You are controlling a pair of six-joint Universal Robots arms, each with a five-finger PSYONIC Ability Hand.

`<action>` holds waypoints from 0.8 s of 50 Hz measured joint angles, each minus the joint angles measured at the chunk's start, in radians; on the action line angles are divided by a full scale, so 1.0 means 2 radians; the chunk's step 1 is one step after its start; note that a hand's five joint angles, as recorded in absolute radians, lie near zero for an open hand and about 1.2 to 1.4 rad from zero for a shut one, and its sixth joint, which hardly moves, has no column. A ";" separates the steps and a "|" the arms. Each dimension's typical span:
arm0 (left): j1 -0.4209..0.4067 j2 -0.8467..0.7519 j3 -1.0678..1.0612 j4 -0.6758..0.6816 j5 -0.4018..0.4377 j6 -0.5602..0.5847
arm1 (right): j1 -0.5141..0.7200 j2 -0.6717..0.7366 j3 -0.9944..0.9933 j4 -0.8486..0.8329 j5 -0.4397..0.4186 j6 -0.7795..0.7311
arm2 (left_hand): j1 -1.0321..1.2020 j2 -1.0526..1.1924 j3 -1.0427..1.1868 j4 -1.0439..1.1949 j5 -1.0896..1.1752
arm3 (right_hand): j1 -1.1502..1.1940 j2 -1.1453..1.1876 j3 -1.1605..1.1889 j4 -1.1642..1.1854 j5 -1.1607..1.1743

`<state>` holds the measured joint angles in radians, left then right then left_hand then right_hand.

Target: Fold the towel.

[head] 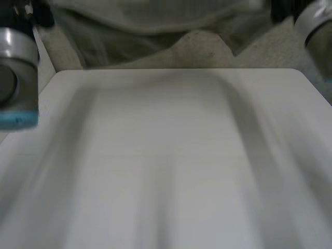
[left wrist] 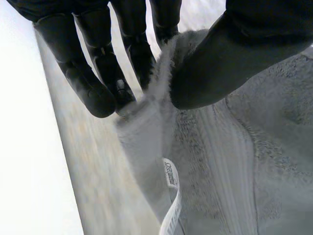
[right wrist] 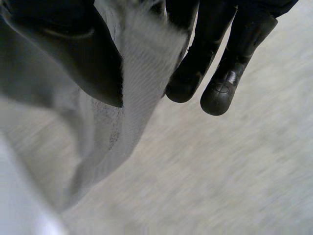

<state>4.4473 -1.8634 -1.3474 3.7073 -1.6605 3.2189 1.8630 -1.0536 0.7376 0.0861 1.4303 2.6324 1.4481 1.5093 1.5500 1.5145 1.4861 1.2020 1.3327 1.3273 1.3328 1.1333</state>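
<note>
Two pinches on the soft, limp, light pale-grey terry towel (left wrist: 234, 161), left black hand (left wrist: 234, 49) and right black hand (right wrist: 73, 44) each nipping its edge thumb-to-fingers; likely droops, so grip corners.

Head view overlooks table (head: 166, 93); wrist views sit close on towel (left wrist: 234, 161)

My right hand (right wrist: 73, 49) pinches the towel (right wrist: 142, 83) at its edge. My thumb presses one side of the cloth and my fingers (right wrist: 220, 93) curl against the other. The towel hangs down from this grip in a loose fold, raised above the pale surface (right wrist: 220, 171) beneath it.
</note>
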 measured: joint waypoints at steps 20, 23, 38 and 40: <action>0.011 -0.062 -0.260 0.093 0.067 0.029 | -0.013 0.021 0.318 -0.021 -0.004 -0.037 | 0.000 0.000 0.000 0.000 0.000 | 0.000 0.000 0.000 0.000 0.000; 0.011 -0.052 -0.270 0.079 0.067 0.041 | -0.019 0.017 0.350 -0.022 -0.003 -0.034 | 0.000 0.000 0.000 0.000 0.000 | 0.000 0.000 0.000 0.000 0.000; 0.027 -0.034 -0.295 0.069 0.064 0.048 | -0.034 0.013 0.419 -0.121 -0.003 -0.032 | 0.000 0.000 0.000 0.000 0.000 | -0.234 -0.288 -0.286 -0.290 -0.288; 0.027 -0.033 -0.296 0.069 0.064 0.048 | -0.034 0.012 0.425 -0.136 -0.002 -0.031 | 0.000 0.000 0.000 0.000 0.000 | -0.255 -0.307 -0.307 -0.311 -0.309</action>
<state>4.5021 -1.9303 -1.9388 3.8451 -1.5318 3.3153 1.7952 -1.0302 1.5880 -0.1862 1.4258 2.5696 1.4481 1.5093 1.5505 1.5145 1.4861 0.6924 0.7183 0.7142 0.7116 0.5161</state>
